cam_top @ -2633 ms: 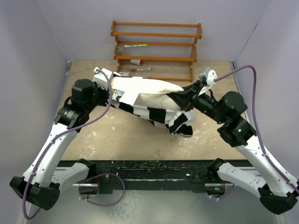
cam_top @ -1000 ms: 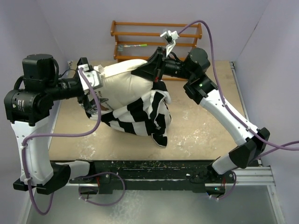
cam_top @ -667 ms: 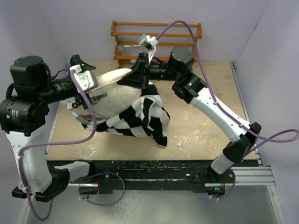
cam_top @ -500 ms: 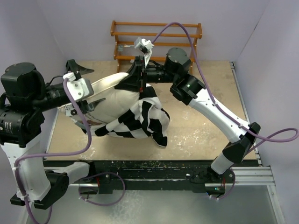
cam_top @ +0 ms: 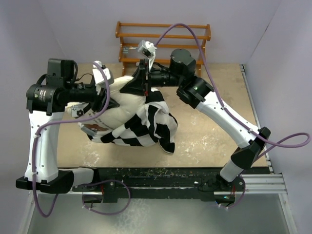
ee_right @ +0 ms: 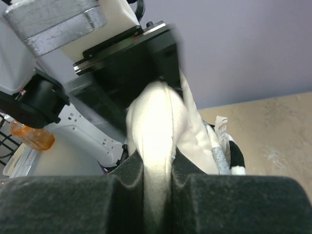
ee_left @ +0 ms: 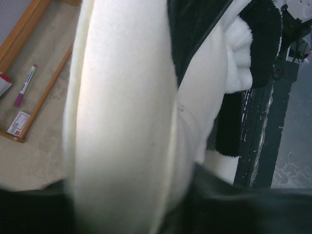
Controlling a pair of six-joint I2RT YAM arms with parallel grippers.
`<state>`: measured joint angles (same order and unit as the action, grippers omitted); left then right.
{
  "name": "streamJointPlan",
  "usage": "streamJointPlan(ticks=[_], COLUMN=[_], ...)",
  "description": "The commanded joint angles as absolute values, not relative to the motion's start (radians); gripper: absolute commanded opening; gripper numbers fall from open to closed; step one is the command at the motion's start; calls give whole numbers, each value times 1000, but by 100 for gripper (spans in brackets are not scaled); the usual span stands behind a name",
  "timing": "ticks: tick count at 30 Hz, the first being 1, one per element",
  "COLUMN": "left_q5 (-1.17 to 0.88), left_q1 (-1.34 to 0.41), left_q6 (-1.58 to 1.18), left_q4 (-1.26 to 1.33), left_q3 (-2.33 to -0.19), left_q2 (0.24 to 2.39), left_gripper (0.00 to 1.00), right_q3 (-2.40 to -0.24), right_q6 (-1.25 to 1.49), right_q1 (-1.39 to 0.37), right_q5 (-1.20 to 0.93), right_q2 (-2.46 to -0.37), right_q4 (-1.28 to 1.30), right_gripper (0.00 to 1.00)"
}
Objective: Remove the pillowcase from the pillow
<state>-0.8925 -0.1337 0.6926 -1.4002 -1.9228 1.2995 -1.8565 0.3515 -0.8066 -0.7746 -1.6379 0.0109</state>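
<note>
Top: pillow (cam_top: pixel 122 100) hangs over the table (cam_top: pixel 209 131), pillowcase (cam_top: pixel 146 124) bunched round its lower end. Right tool (cam_top: pixel 144 87) is on the pillow's top edge, left tool (cam_top: pixel 105 92) at its left end.

Left wrist: pillow (ee_left: pixel 122 122) sits between blurred dark fingers; clamped or not, can't tell.

Right wrist: right tool (ee_right: pixel 157 187) pinches the cream seam tight.

Both look light, soft and floppy. The fleecy case likely clings, so it's best grabbed at the striped bunch.

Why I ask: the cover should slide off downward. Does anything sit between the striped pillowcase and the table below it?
Nothing visible does. The pillowcase hangs bunched around the lower end of the pillow, which the right gripper pinches at its top edge; only bare table shows near it. The rack stands well behind.
</note>
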Motion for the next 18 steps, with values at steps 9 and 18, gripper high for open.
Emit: streamJointPlan(ticks=[9, 18], left_q5=[-538, -669], left_q1=[-137, -138], left_q6=[374, 297], left_q4=[-1106, -1177], left_q3=[-2027, -2287], left_q2=[1357, 1463], left_gripper=[0, 0], right_q3=[-1309, -1058], right_q6=[404, 313], right_q1=[-719, -719], right_q5=[-345, -276], right_q2=[-1174, -1041], right_q4=[-354, -347], right_gripper=[100, 90])
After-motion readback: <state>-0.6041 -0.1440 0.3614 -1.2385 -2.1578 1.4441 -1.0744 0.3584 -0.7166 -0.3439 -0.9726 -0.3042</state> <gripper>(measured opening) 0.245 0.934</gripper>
